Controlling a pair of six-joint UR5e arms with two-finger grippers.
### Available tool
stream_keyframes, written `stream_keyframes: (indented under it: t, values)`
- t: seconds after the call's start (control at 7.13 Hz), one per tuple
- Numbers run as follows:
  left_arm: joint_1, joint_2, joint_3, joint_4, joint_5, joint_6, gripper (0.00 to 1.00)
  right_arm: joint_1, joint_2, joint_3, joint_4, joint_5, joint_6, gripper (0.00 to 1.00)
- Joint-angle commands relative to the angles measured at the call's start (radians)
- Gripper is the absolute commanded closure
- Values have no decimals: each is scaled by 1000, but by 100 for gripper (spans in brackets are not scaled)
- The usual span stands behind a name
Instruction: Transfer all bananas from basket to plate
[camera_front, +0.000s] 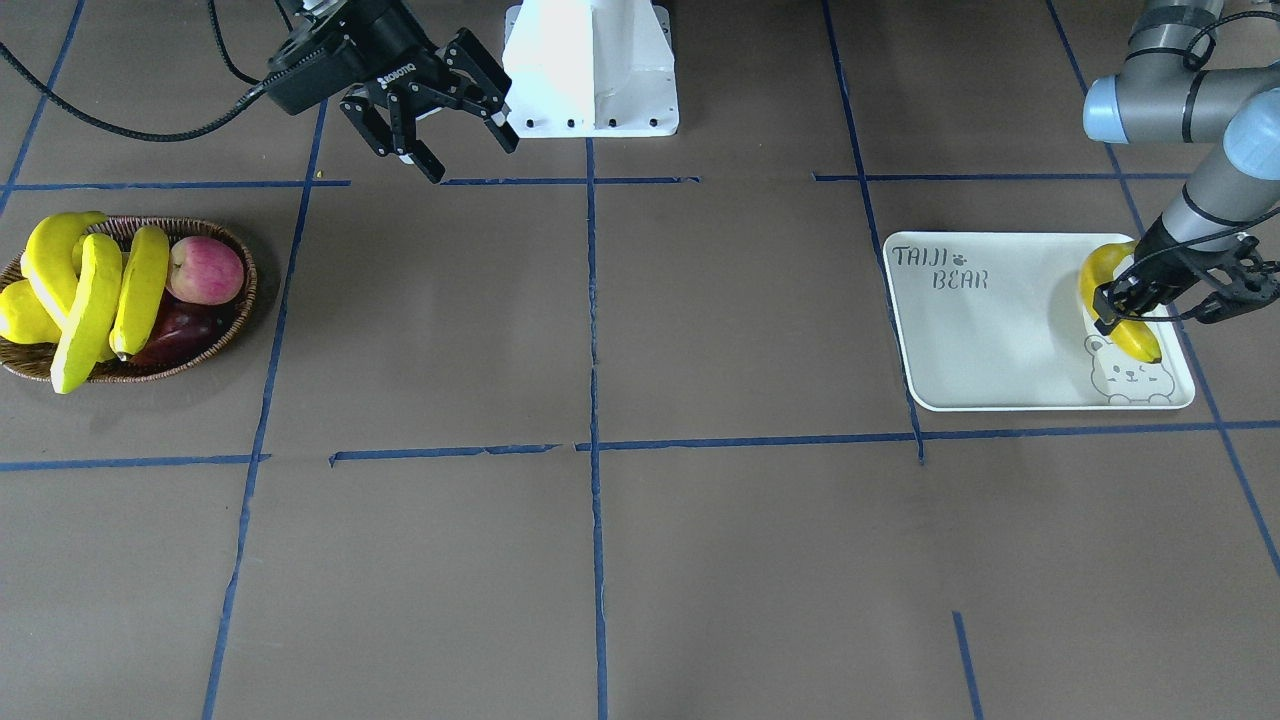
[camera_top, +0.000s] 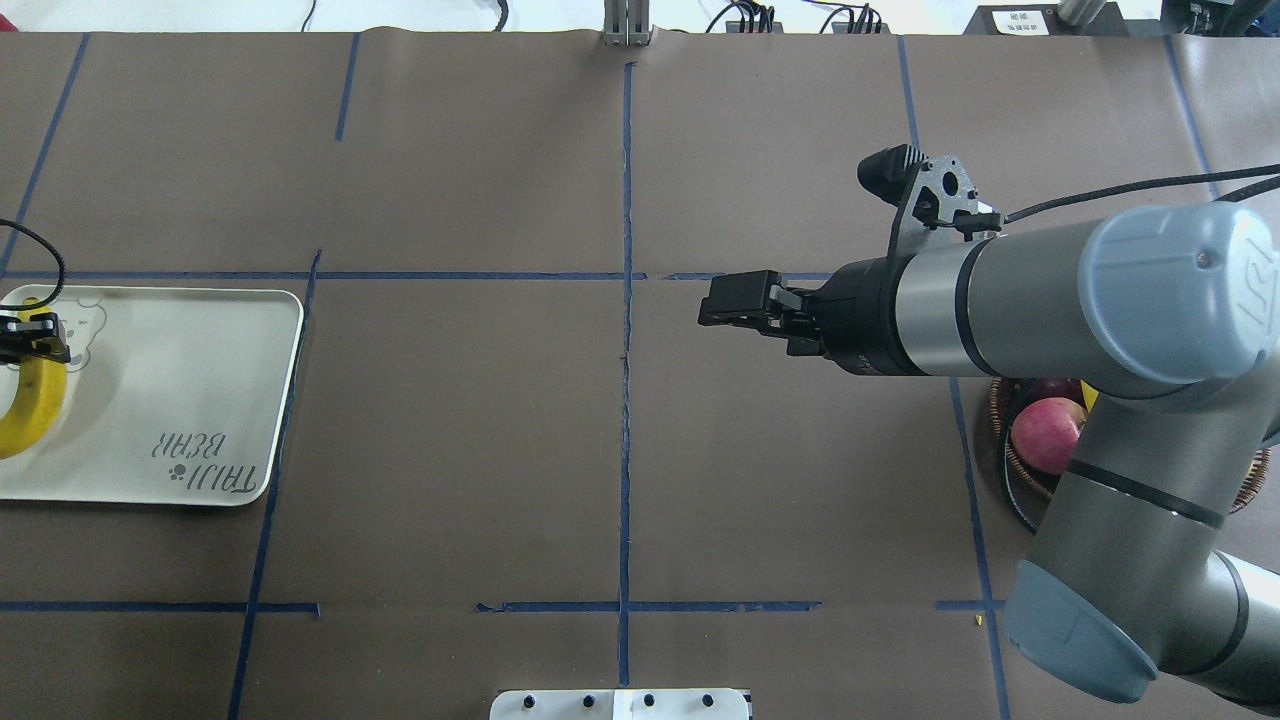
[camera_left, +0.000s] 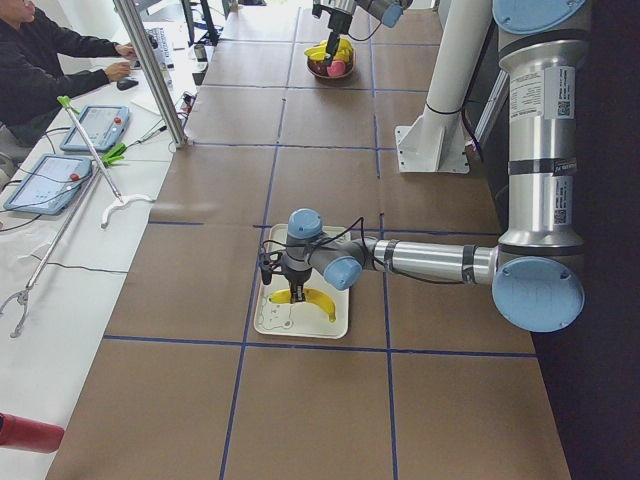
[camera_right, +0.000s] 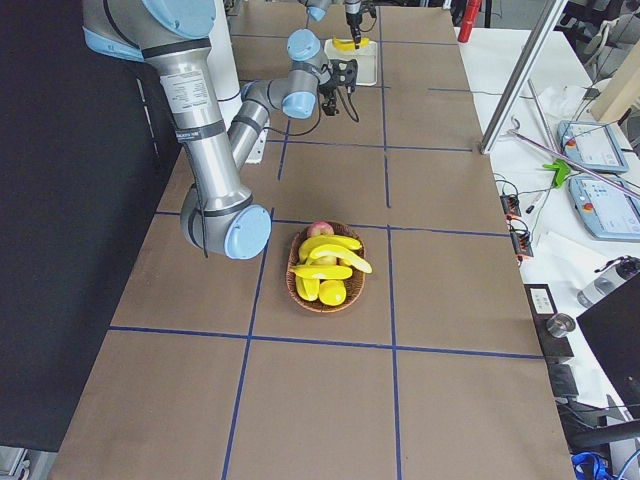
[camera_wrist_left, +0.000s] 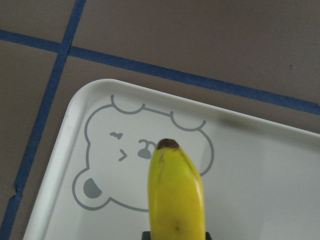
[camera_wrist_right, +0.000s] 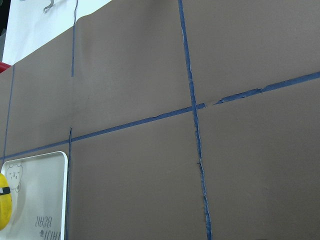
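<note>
One banana (camera_front: 1138, 342) lies curved along the plate's (camera_front: 980, 340) end by the bear cartoon, with my left gripper (camera_front: 1135, 305) shut on its middle. In the left wrist view the banana's (camera_wrist_left: 175, 195) dark tip points over the bear drawing on the plate (camera_wrist_left: 260, 180). Three more bananas (camera_front: 90, 310) lie piled in the wicker basket (camera_front: 240, 300) at the table's other end. My right gripper (camera_front: 465, 150) hangs open and empty above the bare table, well away from the basket and nearer the robot's base.
The basket also holds a red-pink apple (camera_front: 205, 270), a dark fruit (camera_front: 180, 335) and a short yellow fruit (camera_front: 22, 315). The white robot pedestal (camera_front: 590, 70) stands at the table's back edge. A person (camera_left: 40, 60) sits at a side table with tablets.
</note>
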Motion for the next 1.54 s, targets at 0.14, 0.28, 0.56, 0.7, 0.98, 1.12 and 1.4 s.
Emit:
stream_keyframes:
  t: [0.14,0.28,0.56,0.7,0.98,1.12,1.4]
  values:
    - [-24,-2,-14,0,4,56,0,90,-10,0,-2,82,-6,0]
    - [-62,-5,-33,4,-22,76,0,155,-44,0,-25,171,-85,0]
    - [-128,-15,-101,15,-190,64,0,266,-139,6,-90,283,-289,0]
    - [-136,-13,-163,17,-228,44,0,342,-243,12,-87,349,-421,0]
    - [-127,-15,-246,27,-219,-103,0,401,-474,79,-68,408,-627,0]
    - [-124,-19,-251,27,-220,-110,0,414,-553,99,-67,395,-671,0]
    - [-124,-22,-260,27,-220,-110,1,453,-714,92,-61,400,-853,0]
